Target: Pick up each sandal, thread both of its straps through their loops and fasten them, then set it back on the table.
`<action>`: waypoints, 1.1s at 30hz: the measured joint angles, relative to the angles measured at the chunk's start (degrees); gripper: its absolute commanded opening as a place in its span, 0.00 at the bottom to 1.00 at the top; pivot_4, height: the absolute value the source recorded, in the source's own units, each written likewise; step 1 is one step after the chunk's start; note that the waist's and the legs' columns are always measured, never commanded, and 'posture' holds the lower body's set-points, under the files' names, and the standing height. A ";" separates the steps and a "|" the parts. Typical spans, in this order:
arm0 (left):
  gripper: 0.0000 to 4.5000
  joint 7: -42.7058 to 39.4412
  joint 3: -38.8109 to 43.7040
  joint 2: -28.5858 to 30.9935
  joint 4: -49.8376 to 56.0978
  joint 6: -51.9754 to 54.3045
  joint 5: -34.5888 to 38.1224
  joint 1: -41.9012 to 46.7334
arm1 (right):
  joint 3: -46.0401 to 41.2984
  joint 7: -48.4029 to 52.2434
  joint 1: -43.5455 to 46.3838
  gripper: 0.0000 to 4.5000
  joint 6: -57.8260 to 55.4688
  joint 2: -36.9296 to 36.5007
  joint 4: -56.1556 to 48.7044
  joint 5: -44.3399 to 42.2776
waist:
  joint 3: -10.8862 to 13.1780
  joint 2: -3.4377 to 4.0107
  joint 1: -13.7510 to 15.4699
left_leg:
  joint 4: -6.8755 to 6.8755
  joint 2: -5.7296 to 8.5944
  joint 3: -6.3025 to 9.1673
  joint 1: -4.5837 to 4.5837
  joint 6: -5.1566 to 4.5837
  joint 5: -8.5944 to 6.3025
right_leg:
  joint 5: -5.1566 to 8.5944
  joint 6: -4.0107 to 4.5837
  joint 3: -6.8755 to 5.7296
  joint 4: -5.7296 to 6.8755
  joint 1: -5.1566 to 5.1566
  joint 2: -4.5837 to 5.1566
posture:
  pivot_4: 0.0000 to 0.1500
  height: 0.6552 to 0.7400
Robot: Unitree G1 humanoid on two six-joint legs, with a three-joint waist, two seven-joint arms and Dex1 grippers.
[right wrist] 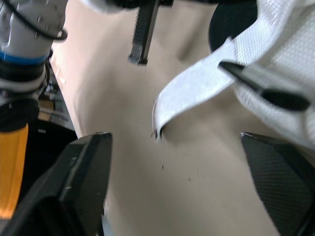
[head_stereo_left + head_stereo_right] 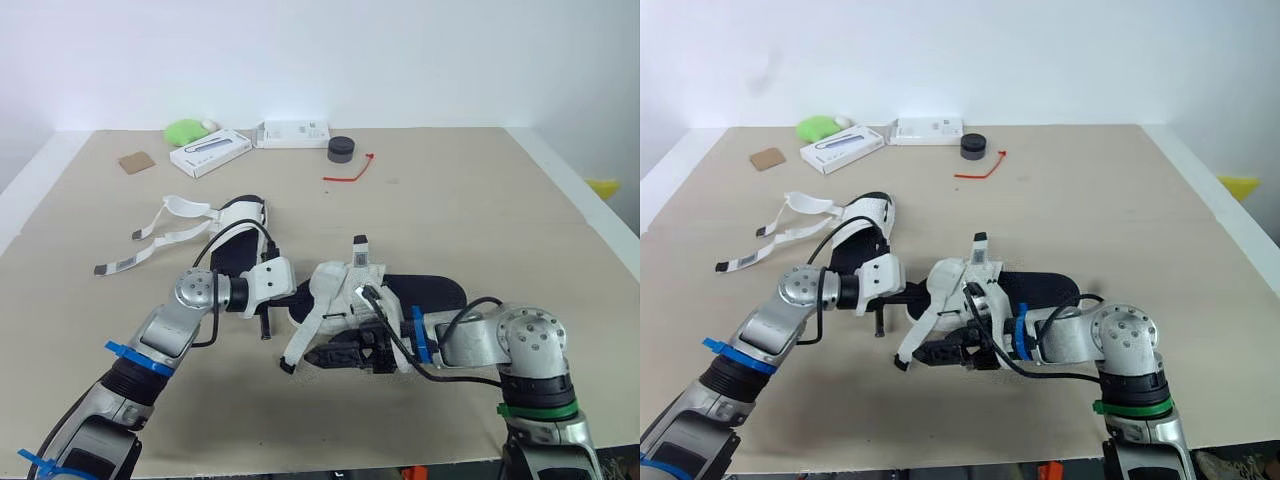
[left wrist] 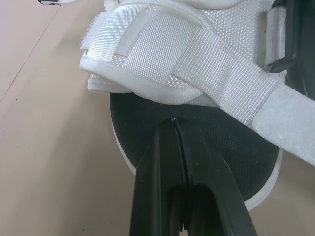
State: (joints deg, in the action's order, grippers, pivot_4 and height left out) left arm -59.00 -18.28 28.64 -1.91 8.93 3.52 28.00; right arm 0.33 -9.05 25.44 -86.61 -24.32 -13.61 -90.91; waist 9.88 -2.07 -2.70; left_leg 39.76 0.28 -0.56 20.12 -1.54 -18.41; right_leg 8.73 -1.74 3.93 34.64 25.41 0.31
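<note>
beige table (image 2: 480, 220), flat, matte. near sandal (image 2: 345, 290) mid-table between both arms: black footbed (image 2: 430, 292), white woven webbing upper. looks light; sole likely semi-stiff, straps floppy, fuzzy fastening patches. best hold probably sole edge to steady it, strap tip for threading. second sandal (image 2: 235, 225) further back on left, straps splayed undone. right gripper (image 2: 325, 355) spread wide, empty, loose strap (image 1: 192, 93) dangling just ahead. left gripper (image 2: 265, 325) pinched closed on nothing, over sandal toe.
</note>
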 measured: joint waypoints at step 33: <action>0.00 1.14 0.23 0.13 1.99 1.33 -0.17 -1.38 | 15.60 -17.02 4.34 0.01 22.18 -6.04 2.24 -20.75 | 0.00 0.00 -0.05 | -0.06 -0.05 0.03 0.08 -0.07 -0.05 | 0.07 0.03 -0.04 -0.11 0.02 0.04 | 1.00 1.00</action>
State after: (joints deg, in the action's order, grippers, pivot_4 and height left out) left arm -57.85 -18.04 28.77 0.08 10.26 3.35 26.62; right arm 15.93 -26.07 29.78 -64.43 -30.36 -11.36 -111.66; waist 9.88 -2.07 -2.75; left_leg 39.70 0.24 -0.53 20.20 -1.61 -18.46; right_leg 8.80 -1.71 3.89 34.53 25.43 0.35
